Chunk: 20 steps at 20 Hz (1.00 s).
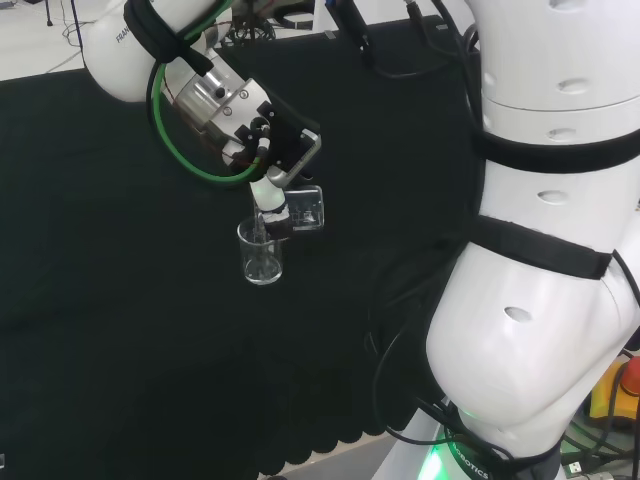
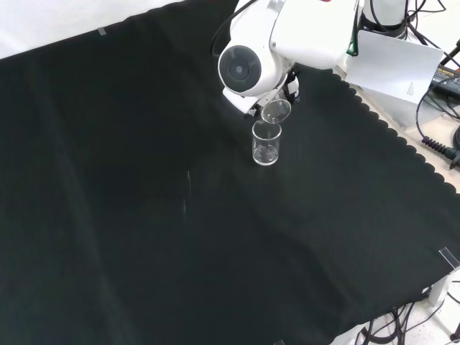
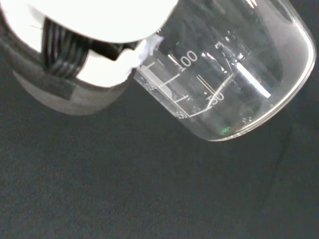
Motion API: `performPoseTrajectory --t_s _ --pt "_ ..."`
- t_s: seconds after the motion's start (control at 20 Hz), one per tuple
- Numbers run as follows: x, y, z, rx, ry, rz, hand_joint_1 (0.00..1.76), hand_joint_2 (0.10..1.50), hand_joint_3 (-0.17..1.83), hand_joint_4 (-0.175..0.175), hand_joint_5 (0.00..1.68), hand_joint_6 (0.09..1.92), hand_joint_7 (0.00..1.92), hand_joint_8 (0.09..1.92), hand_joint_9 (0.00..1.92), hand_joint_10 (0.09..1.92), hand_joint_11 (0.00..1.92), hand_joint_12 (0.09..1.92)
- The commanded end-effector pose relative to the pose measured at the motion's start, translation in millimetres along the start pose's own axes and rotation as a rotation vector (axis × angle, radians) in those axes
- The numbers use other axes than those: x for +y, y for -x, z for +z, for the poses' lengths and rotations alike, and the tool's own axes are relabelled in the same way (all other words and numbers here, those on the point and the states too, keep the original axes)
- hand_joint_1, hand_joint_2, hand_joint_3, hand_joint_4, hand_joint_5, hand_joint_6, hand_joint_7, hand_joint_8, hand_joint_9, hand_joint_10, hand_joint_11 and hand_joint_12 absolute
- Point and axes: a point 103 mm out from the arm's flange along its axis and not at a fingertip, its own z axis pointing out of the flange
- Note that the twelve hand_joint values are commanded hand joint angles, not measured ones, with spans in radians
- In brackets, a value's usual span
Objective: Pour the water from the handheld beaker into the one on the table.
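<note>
A clear glass beaker stands upright on the black cloth; the front view shows it just below the arm's white link. My hand is curled round a second clear beaker, tipped far over with its mouth right above the standing beaker's rim. In the wrist view the held beaker is close and large, white fingers pressed on its wall, and a little water lies against its lower side. A thin stream seems to run into the standing beaker in the head view.
The arm's big white links take up the head view's right. A white sheet and cables lie past the cloth's scalloped edge in the front view. Bare cloth spreads left and below the beakers.
</note>
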Motion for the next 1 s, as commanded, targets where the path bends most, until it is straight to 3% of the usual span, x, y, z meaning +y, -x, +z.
performPoseTrajectory --t_s 0.05,0.6,0.7,1.0 --pt "-0.4 2.3 -2.8 -0.016 -0.011 0.009 1.31 0.66 0.64 -0.175 1.26 0.65 1.32 0.62 1.74 0.12 1.37 0.62" --pt "-2.1 -1.7 -8.6 -0.034 -0.003 0.030 1.31 0.66 0.63 -0.175 1.26 0.65 1.32 0.62 1.74 0.12 1.37 0.62" --pt "-2.6 2.0 -8.4 -0.024 0.025 0.003 1.31 0.66 0.63 -0.175 1.26 0.65 1.32 0.62 1.74 0.12 1.37 0.62" --pt "-5.4 1.1 -10.2 -0.046 0.034 0.031 1.31 0.66 0.63 -0.175 1.26 0.65 1.32 0.62 1.74 0.12 1.37 0.62"
